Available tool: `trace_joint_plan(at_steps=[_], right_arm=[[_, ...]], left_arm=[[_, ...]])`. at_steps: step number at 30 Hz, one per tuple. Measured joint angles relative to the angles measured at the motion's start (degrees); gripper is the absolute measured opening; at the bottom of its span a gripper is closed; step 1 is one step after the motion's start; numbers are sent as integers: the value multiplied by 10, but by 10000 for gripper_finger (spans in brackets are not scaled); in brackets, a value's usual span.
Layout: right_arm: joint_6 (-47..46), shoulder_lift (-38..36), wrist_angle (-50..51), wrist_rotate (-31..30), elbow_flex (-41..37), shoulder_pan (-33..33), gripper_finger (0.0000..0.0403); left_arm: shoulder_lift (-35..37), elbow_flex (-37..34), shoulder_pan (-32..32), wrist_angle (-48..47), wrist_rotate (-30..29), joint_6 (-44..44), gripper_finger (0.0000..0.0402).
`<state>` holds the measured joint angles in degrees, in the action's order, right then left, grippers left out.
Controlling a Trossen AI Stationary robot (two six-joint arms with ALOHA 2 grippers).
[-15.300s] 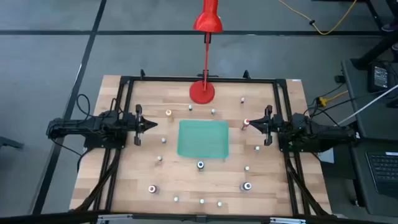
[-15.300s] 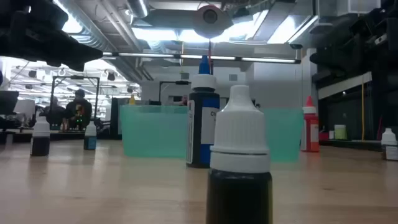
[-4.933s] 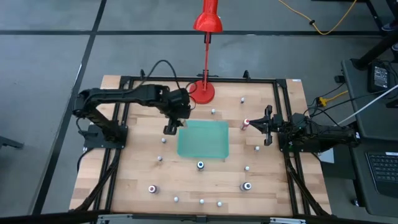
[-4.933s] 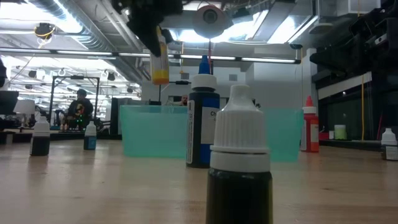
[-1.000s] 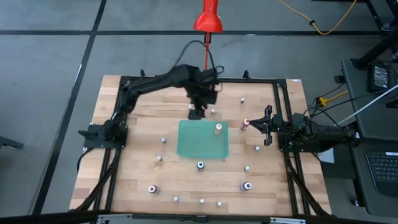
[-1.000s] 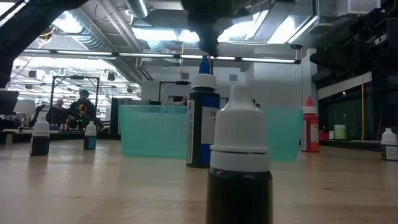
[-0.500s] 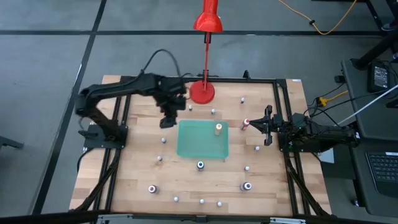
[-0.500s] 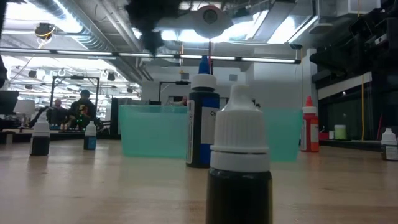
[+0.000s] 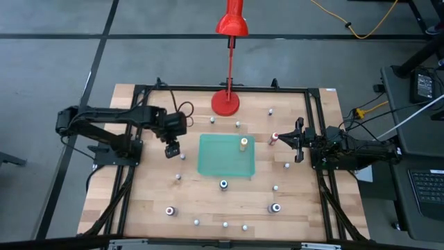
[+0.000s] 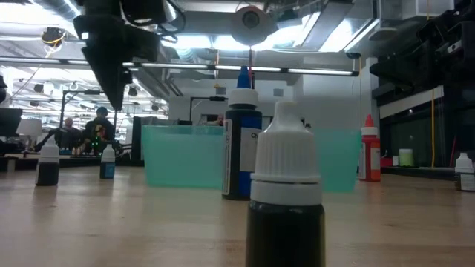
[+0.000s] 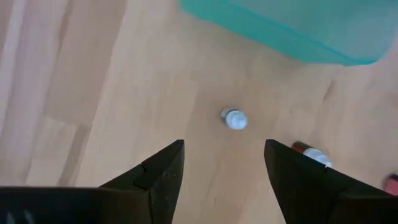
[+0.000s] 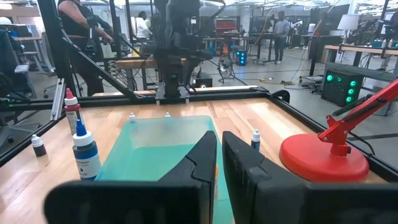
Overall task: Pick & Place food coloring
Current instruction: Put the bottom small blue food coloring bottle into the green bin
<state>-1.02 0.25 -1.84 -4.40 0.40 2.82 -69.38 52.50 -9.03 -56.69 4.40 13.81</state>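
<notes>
Broadly, we see the wooden table point(image 9: 146, 208) ringed by a dark frame, with the red lamp point(image 9: 225, 102) standing on its round base at the far edge and the green tray point(image 9: 222, 163) lying flat in the middle. We judge the tray to be the drop spot, set centrally so both arms can reach it; one small orange-capped bottle point(image 9: 243, 143) already stands in its far right corner.

Our two arms come next. The right arm lies low along the right side of the table, waiting, and the right gripper point(image 9: 295, 140) is closed tight with nothing between its fingers; a red-capped bottle point(image 9: 275, 137) stands just beside its tip, apart from it.

The left arm reaches in from the left, and the left gripper point(image 9: 171, 148) hangs above the table just left of the tray. Its fingers point(image 11: 163, 167) are spread wide and hold nothing. We read this pose as an approach to the next pick: in the left wrist view a white-capped bottle point(image 11: 234, 119) stands upright on the wood ahead of the gap between the fingers, near the tray's edge, untouched.

The rest of the food coloring is scattered around the tray: a dark blue-capped bottle point(image 9: 223, 184) just in front of it, another dark one point(image 9: 275, 207) nearer the right front corner, and small white-capped ones along the front edge point(image 9: 225, 224). Most of the picking is, in our judgement, not yet done.
</notes>
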Motion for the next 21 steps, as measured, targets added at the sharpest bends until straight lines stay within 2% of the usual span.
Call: trace_joint_plan(at_steps=[11, 21], right_arm=[[0, 0, 0, 0, 0, 0, 31], [0, 0, 0, 0, 0, 0, 31]], left_arm=[[33, -52, 74, 11, -78, 119, 269], [43, -111, 120, 60, -100, 170, 272]])
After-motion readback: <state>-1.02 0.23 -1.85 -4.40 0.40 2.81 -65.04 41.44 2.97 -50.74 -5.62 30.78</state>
